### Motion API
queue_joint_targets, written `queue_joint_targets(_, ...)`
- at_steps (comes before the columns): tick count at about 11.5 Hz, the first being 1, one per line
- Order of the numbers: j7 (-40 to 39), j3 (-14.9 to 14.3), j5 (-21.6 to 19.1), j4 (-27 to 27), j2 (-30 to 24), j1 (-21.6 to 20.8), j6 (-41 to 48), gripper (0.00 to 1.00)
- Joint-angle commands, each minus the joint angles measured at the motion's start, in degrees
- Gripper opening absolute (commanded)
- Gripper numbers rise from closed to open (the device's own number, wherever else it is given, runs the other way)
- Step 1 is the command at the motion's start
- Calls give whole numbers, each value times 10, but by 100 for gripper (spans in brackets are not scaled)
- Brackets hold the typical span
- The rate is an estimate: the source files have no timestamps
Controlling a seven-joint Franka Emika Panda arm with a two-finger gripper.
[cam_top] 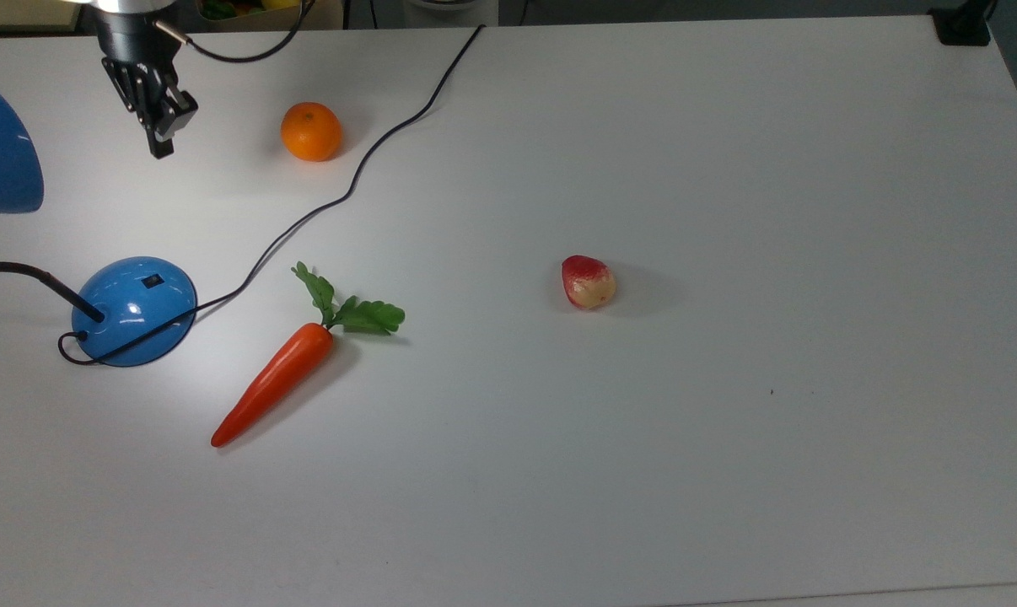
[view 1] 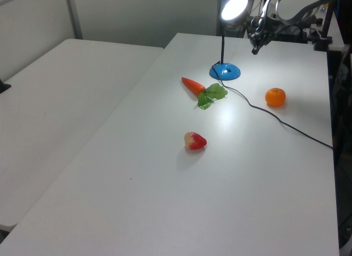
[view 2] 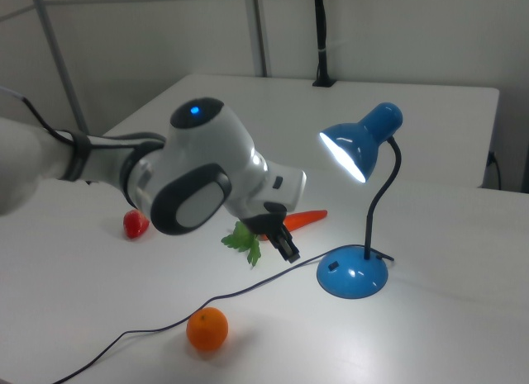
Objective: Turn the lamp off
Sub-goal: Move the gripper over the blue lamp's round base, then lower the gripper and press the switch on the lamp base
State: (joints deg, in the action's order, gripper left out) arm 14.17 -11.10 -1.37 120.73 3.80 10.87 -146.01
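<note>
Claw (cam_top: pixel 162 150) hanging above the white table (cam_top: pixel 728 169), tips pointing down and pressed together, nothing between them. In the top view, sitting just left of the orange (cam_top: pixel 311 131) and well above the lamp's base, clear of both. In the left view, claw (view 1: pixel 255 49) seen up beside the glowing shade, over the far end of the table. In the right view, claw (view 2: pixel 288 250) poking out from under the bulky white arm (view 2: pixel 198 179), in front of the carrot and to the right view's left of the lamp's base.

Lamp (cam_top: pixel 133 310) at the top view's left edge: blue dome base with a small black switch (cam_top: pixel 153 282) on top, black neck rising off toward the left, blue shade partly cut by the frame. Lit, in the right view: lamp (view 2: pixel 355 272) with shade bright inside, facing down and toward the arm. Same glow in the left view, lamp (view 1: pixel 225 72) standing at the far end.

Black cord (cam_top: pixel 348 187) snaking from the base past the orange to the table's far edge. Carrot (cam_top: pixel 277 381) with green leaves lying just right of the base in the top view. Small red and yellow fruit (cam_top: pixel 588 282) alone, well apart, nearer the middle.
</note>
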Motion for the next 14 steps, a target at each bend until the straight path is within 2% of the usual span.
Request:
queue_joint_targets(1, 28, 14, -5, -16, 65, 12, -88, 0)
queue_joint_targets(4, 65, 15, -12, -29, 100, 16, -129, 0)
queue_joint_targets(8, 74, 20, -12, -121, 189, 20, -146, 0)
queue_joint_targets(14, 85, 22, -11, -145, 219, 17, -149, 0)
